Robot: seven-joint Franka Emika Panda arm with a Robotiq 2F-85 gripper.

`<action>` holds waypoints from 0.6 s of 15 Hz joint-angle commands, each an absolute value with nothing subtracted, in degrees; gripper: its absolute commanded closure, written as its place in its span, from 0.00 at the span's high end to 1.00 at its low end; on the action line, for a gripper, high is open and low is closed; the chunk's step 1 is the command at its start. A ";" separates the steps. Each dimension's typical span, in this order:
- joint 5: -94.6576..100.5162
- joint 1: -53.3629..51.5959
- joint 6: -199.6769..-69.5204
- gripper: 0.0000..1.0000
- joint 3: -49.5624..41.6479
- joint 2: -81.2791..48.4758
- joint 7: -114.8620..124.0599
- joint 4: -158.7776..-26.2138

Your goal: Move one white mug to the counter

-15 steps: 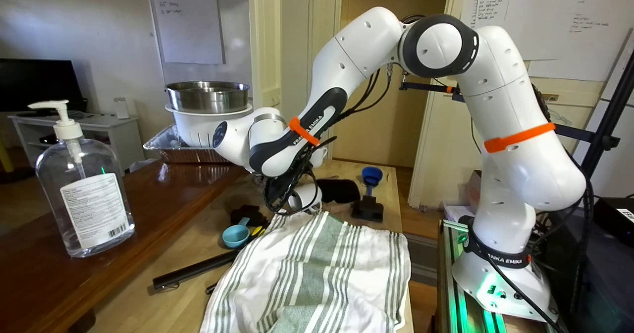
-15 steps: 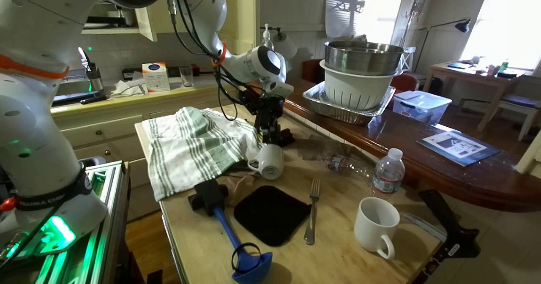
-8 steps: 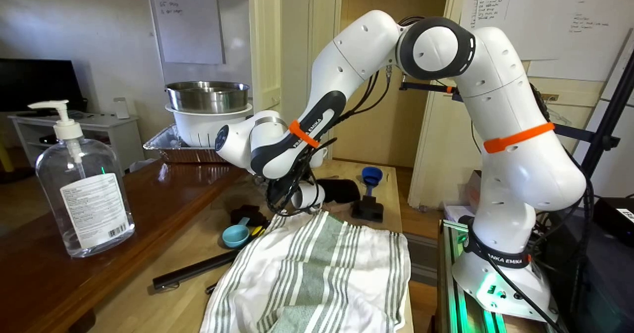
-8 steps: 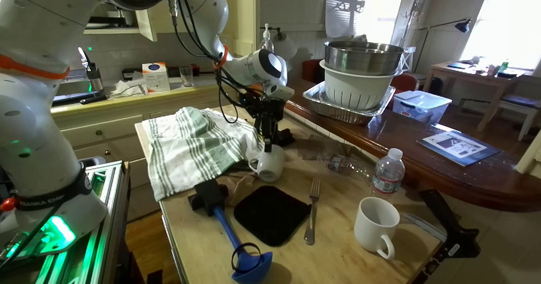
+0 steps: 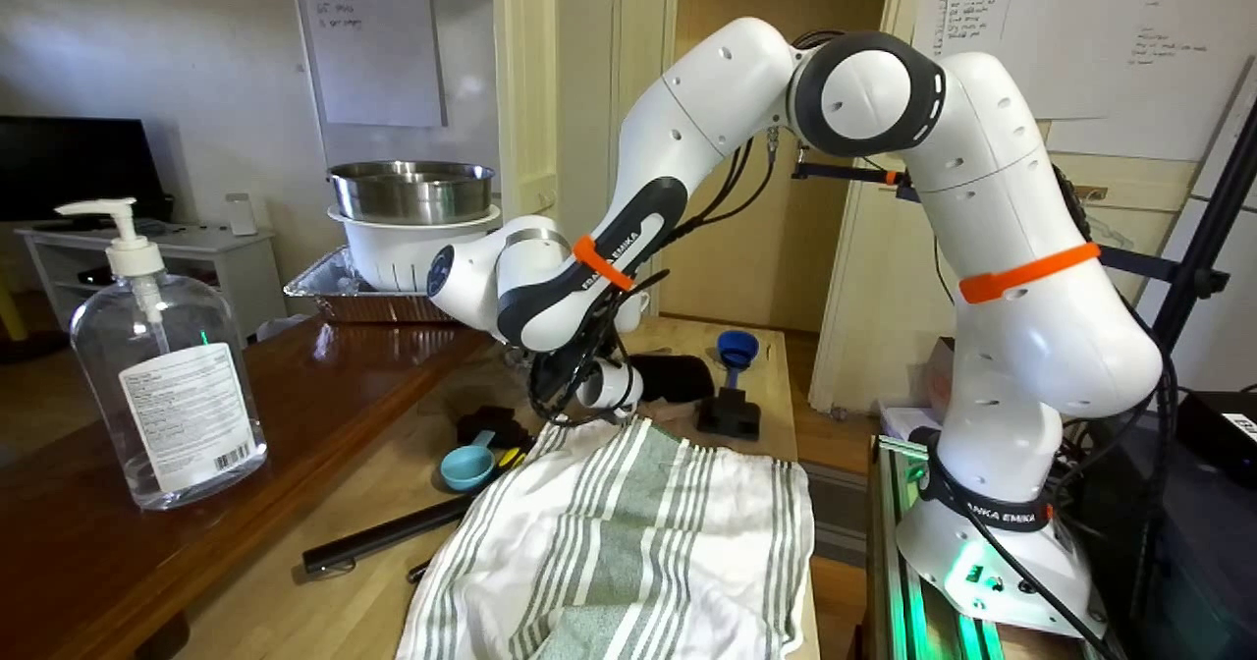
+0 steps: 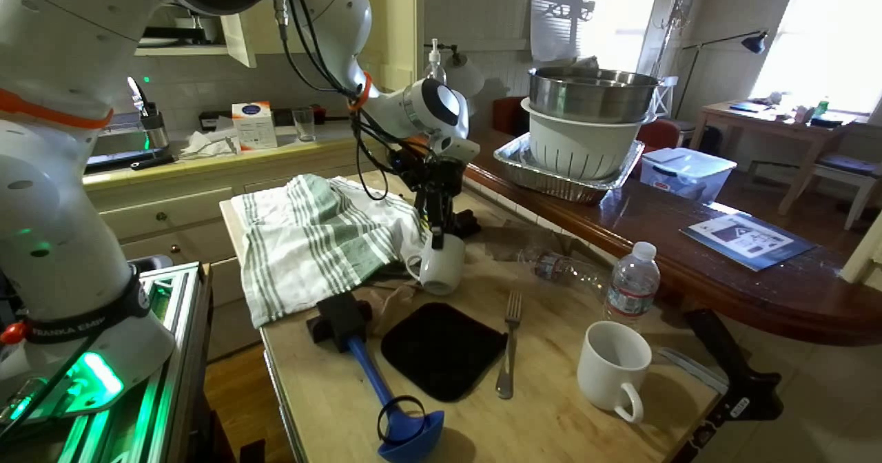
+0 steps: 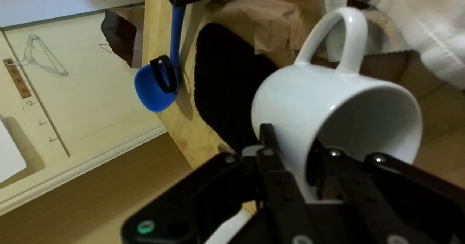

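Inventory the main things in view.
Tilted ceramic mug: one, white, in the hand
Upright ceramic mug: one, white, pale wooden table
Glossy wooden counter: one, dark brown, beside table
Striped cloth: one, green and white, table
Pump bottle: one, clear, counter
Plastic bottles: two, clear, table
Foil tray: one, silver, counter
Slotted colander: one, white, in tray
Steel bowl: one, silver, atop colander
Jointed arm: one, white, over table
Hand: one, black, gripping tilted mug

On your arm (image 5: 732, 85), you read "ANKA EMIKA" along the base band (image 5: 997, 513) and "EMIKA" on the forearm (image 5: 621, 247); print on the pump bottle (image 5: 152, 346) and wall sheets (image 5: 375, 61) is too small to make out.
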State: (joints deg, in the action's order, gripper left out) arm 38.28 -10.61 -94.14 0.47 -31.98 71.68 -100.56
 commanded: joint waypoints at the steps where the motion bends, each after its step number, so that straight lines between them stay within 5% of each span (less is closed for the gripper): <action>1: 36.71 -10.20 -95.33 0.01 -0.06 -27.68 72.14 -104.39; 9: 25.94 -5.56 -113.57 0.03 -0.67 -7.31 72.34 -124.09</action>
